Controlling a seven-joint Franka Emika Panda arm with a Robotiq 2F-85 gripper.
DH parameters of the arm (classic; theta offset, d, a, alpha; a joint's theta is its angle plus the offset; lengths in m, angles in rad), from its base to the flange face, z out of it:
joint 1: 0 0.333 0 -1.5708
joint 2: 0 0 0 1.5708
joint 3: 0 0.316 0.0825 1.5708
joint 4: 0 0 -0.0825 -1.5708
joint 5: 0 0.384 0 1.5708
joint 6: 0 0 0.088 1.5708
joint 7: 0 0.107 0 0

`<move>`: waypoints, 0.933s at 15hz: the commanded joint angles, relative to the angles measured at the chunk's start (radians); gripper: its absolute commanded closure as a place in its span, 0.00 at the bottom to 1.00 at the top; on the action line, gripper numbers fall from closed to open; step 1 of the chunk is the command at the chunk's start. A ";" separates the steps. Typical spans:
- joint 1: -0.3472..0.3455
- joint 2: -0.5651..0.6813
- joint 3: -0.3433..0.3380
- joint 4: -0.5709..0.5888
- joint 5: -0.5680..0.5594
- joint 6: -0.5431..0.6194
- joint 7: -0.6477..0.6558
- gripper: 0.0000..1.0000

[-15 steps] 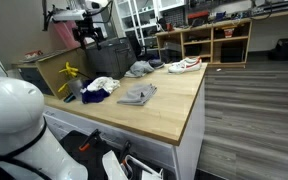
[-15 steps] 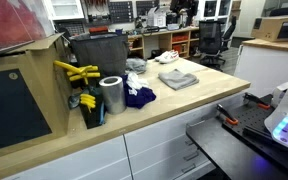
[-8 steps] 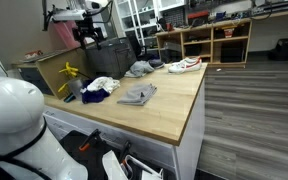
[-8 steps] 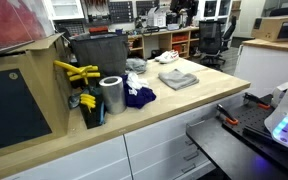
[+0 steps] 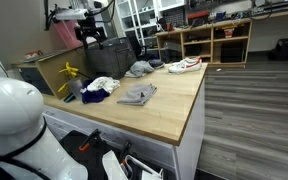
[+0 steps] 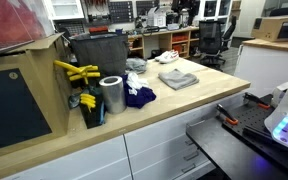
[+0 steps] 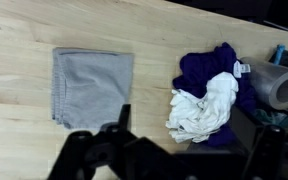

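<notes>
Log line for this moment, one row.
gripper: open, empty, above light wooden table | below: folded grey cloth; white rag on purple cloth | silver cylinder beside

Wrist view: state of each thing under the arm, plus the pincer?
grey cloth: folded, lying flat.
purple cloth: crumpled in a heap.
white cloth: crumpled, lying on the purple cloth.
metal can: upright, as an exterior view shows.
pincer: raised, touching nothing; open.
</notes>
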 commanded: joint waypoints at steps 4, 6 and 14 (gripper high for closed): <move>-0.095 0.022 -0.067 0.008 -0.002 0.012 -0.025 0.00; -0.110 0.039 -0.083 0.007 0.004 0.017 -0.037 0.00; -0.118 0.142 -0.090 0.050 0.000 0.024 -0.071 0.00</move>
